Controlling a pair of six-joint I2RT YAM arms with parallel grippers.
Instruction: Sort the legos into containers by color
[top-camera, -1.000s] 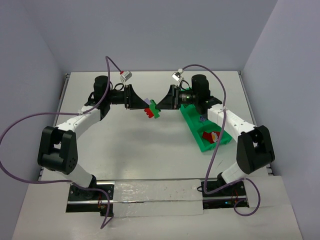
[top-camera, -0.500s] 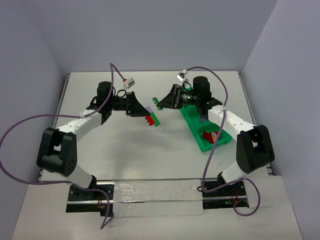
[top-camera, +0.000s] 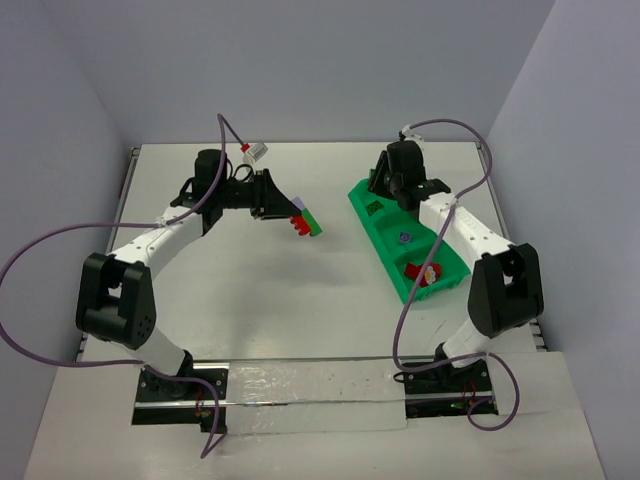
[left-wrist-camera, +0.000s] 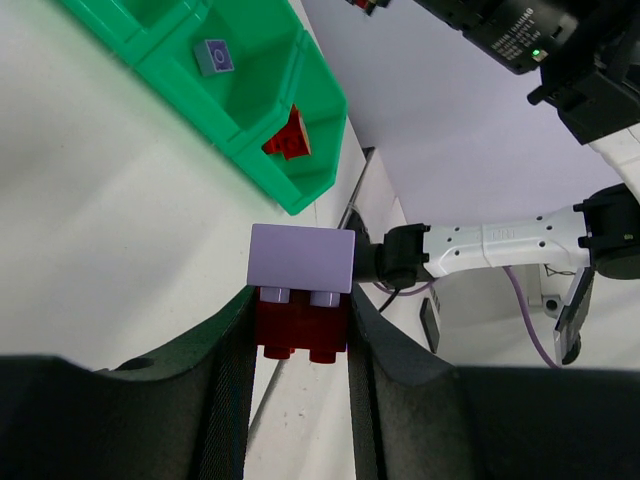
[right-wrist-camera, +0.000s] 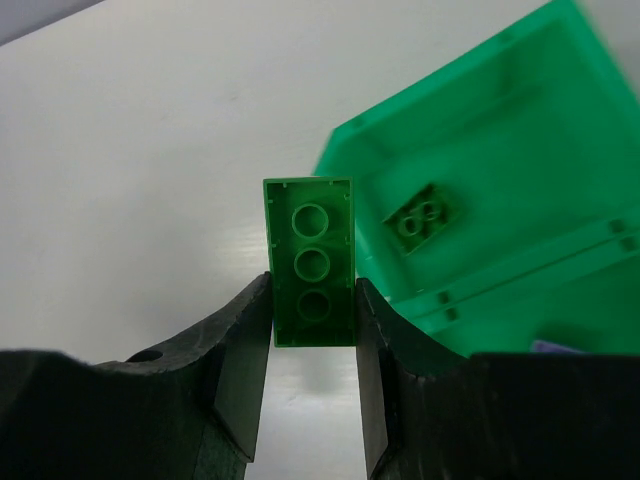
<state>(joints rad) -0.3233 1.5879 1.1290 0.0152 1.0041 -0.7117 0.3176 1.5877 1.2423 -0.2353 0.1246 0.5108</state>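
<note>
My left gripper (top-camera: 292, 214) is shut on a small stack of legos held above the table: a pale purple brick (left-wrist-camera: 300, 258) sits on a dark red brick (left-wrist-camera: 300, 322) between the fingers. The top view shows a green bit on that stack (top-camera: 313, 225). My right gripper (top-camera: 388, 192) is shut on a green brick (right-wrist-camera: 310, 262) and hangs beside the far end of the green tray (top-camera: 375, 245). The far compartment holds a green brick (right-wrist-camera: 425, 217), the middle one a purple brick (top-camera: 405, 238), and the near one red pieces (top-camera: 420, 272).
Purple cables loop from both arms over the table sides. The tray lies slanted along the right half of the table, with the right arm (top-camera: 455, 225) stretched beside it. White walls close off the back and both sides.
The two grippers were together at the stack. The right one pulled the green brick off and swung right to the tray's far end. The left gripper kept the rest, barely moving.
</note>
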